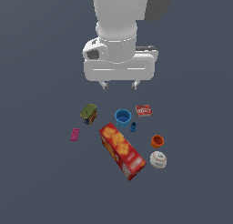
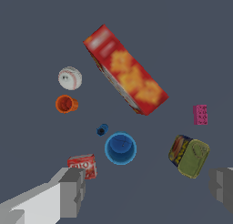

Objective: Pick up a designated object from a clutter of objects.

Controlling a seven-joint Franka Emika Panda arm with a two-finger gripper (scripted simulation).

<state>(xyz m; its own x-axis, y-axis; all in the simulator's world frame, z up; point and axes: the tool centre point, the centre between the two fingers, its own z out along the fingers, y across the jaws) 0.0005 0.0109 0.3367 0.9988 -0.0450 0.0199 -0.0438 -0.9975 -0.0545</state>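
Note:
The designated object, a tiny magenta-pink studded brick [image 1: 74,134] [image 2: 200,114], lies flat at the exterior view's left edge of the clutter, beside the olive-green can [image 1: 88,114] [image 2: 189,156]. My gripper [image 1: 120,86] [image 2: 148,191] hangs high above the floor, behind the clutter, open with nothing between its fingers. The brick is well apart from it, forward and toward the exterior view's left. The long red cracker box [image 1: 122,151] [image 2: 124,69] lies in the middle of the clutter.
A blue cup [image 1: 123,118] [image 2: 120,148], a tiny blue piece [image 1: 133,126] [image 2: 102,129] and a red packet [image 1: 144,110] [image 2: 83,165] lie behind the box. An orange cup [image 1: 157,141] [image 2: 66,104] and a white baseball [image 1: 158,160] [image 2: 70,78] sit at the exterior view's right.

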